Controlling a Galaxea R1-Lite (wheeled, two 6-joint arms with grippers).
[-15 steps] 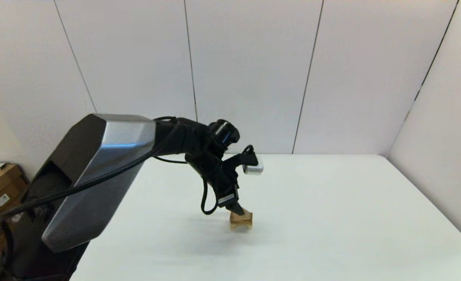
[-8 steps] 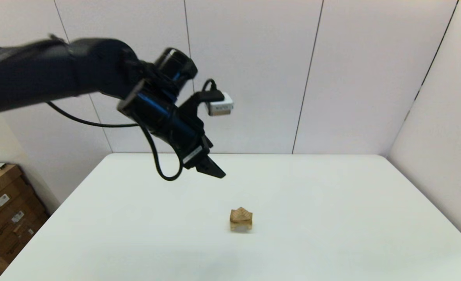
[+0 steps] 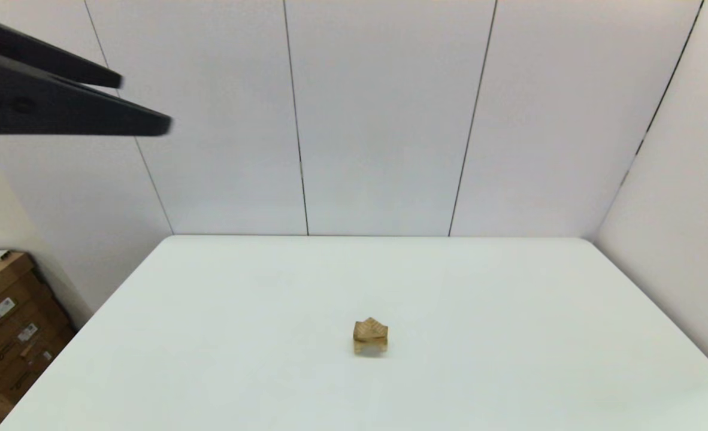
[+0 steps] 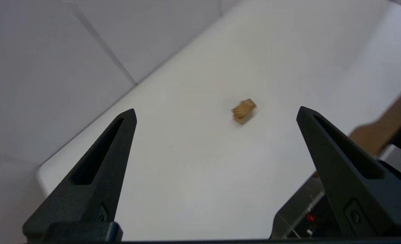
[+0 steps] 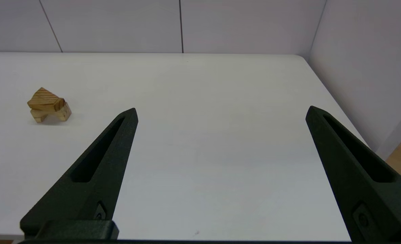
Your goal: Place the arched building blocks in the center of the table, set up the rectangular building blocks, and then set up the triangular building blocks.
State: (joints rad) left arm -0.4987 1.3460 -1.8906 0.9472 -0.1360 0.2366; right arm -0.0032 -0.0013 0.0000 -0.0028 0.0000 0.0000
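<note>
Three light-wood blocks stand stacked near the middle of the white table [image 3: 510, 311]. The arched building block [image 5: 63, 114] is at the bottom on its two legs. The rectangular building block [image 5: 41, 108] lies flat on it, and the triangular building block [image 5: 44, 96] sits on top, ridge up. In the head view the stack shows as one small pile [image 3: 370, 337]. My left gripper [image 3: 144, 103] is open and empty, high at the upper left and far from the stack [image 4: 244, 110]. My right gripper [image 5: 221, 109] is open and empty, well above the table's near side, to the right of the stack.
Cardboard boxes [image 3: 6, 311] stand on the floor past the table's left edge. White wall panels close off the back and right sides. Part of the robot's body [image 4: 383, 159] shows in the left wrist view.
My left arm has let go at the stack and swung up and to the left, so only its fingers remain in the head view. The stack has not moved.
</note>
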